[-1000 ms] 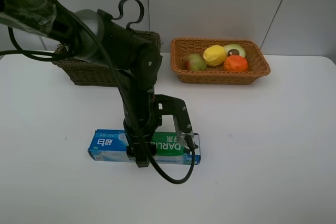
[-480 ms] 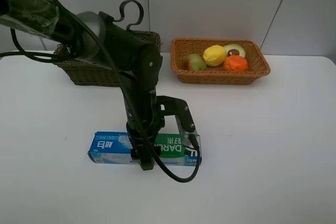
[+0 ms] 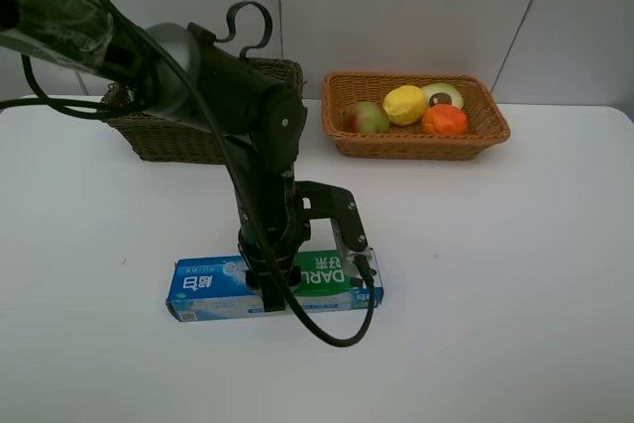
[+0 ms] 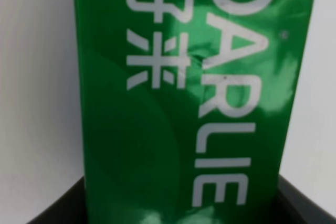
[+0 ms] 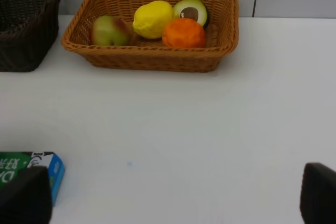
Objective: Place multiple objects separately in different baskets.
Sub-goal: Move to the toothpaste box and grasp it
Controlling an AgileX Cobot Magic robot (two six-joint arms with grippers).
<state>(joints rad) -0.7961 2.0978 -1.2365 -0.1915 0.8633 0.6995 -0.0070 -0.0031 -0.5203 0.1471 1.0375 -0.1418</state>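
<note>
Overhead, you see the left gripper (image 3: 265,294) reaching straight down onto the DARLIE toothpaste box (image 3: 272,285), which lies flat on the white table (image 3: 515,274), its jaws straddling the box's middle. Behind, the orange-tan basket (image 3: 414,114) holds the pear (image 3: 365,117), lemon (image 3: 405,104), avocado half (image 3: 443,95) and orange (image 3: 444,120), with the dark basket (image 3: 203,118) beside it.

Your left wrist view fills with the green box face between dark finger edges; you cannot tell how tightly they press.

Your right wrist view shows its fingers (image 5: 318,193) spread apart over bare table.

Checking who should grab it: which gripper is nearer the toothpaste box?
Left. The left gripper is right down on the toothpaste box; the right gripper is off to its side, over bare table.
</note>
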